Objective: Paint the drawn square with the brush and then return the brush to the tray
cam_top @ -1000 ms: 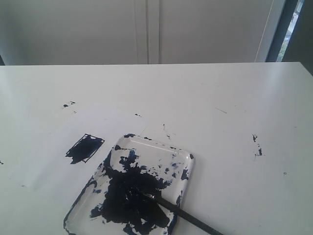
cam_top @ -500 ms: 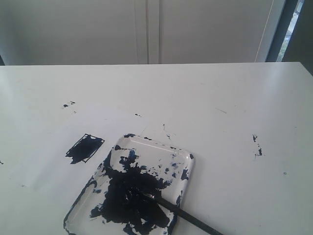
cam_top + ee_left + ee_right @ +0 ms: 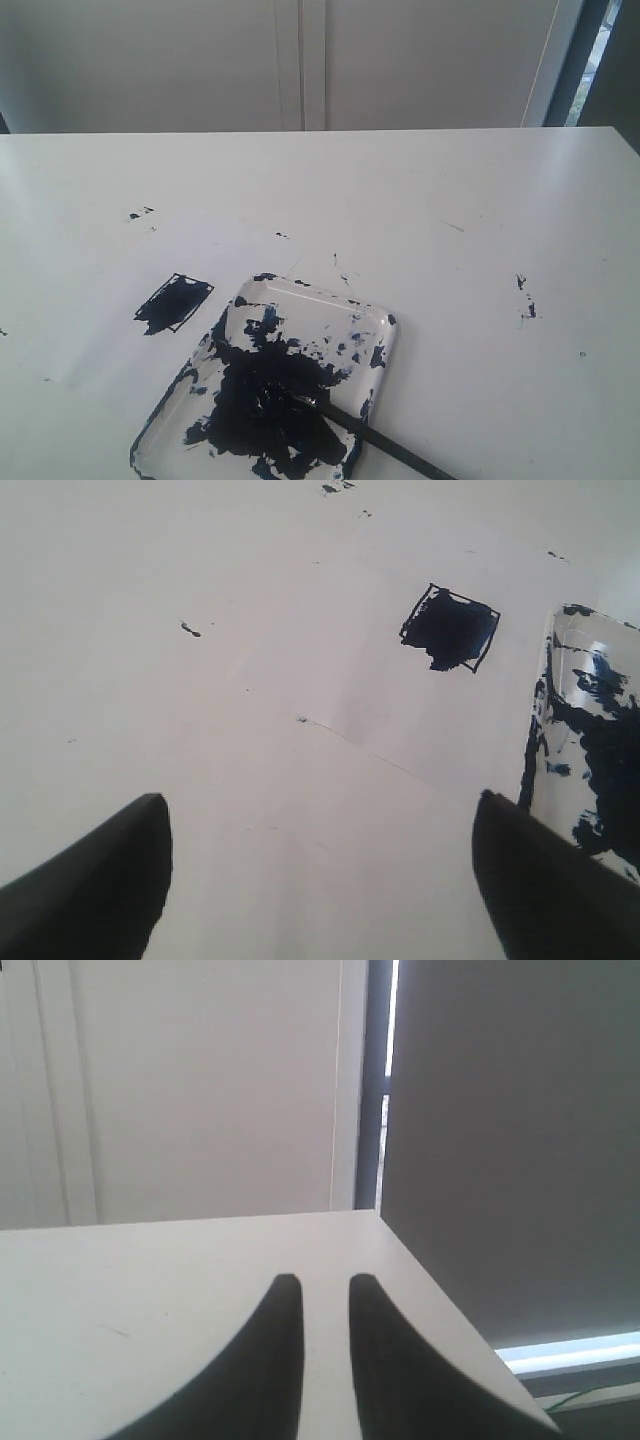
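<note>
I am holding my left end effector [image 3: 320, 810] above the table [image 3: 450, 200] with its fingers standing wide apart and nothing between them. My right end effector [image 3: 325, 1280] is pointing off toward the far edge of the table. Its fingers are drawn in to a narrow slit, and it is carrying nothing either. Neither one is showing in the exterior view.

The drawn square [image 3: 173, 303] is lying on the white paper [image 3: 350, 680], just beside the tray [image 3: 385, 325]. It is looking mostly filled with dark paint, though a thin strip inside one side of the outline is showing bare. The brush [image 3: 375, 440] is resting with its tip in the tray's dark blotch, and its handle is crossing the right rim and running out of the bottom of the picture. I am judging the task to be about finished, with the brush already back at the tray.

If I am to take the brush again, I am expecting it to be very light, stiff and thin, and apt to roll or pivot on the rim at a touch. I am thinking the dry handle just outside the rim is the place to grip, well clear of the wet tip. The fingers would need closing almost fully across the stick. The tray is looking like light plastic, so I am wary of nudging it and letting it slide.
</note>
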Controlling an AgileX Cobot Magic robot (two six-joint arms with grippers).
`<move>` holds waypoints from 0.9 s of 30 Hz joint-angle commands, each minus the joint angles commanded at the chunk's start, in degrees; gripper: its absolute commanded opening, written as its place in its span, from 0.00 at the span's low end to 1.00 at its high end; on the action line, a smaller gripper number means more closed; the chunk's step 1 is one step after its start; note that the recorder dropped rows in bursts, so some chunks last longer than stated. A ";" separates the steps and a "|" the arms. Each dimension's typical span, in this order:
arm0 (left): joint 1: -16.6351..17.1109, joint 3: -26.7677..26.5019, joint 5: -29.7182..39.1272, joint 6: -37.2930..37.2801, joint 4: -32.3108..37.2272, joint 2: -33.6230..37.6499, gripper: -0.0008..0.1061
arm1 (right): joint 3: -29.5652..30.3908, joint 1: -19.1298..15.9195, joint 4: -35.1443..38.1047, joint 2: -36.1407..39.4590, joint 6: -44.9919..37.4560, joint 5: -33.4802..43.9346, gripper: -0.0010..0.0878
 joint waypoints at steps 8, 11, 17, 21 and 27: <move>0.00 0.00 0.00 0.00 0.00 0.00 0.79 | 0.00 0.00 3.91 0.00 -7.59 7.20 0.20; 0.00 0.00 0.00 0.00 0.00 0.00 0.79 | 0.00 0.00 4.30 0.00 -7.59 7.81 0.20; 0.00 0.00 0.00 0.00 0.00 0.00 0.79 | 0.00 0.48 9.72 0.00 -11.50 7.64 0.20; 0.00 0.00 0.00 0.00 0.00 0.00 0.79 | 0.00 2.48 8.97 0.00 -11.09 5.03 0.20; 0.00 0.00 0.00 0.00 0.00 0.00 0.79 | 0.00 2.98 9.60 0.00 -10.99 6.48 0.20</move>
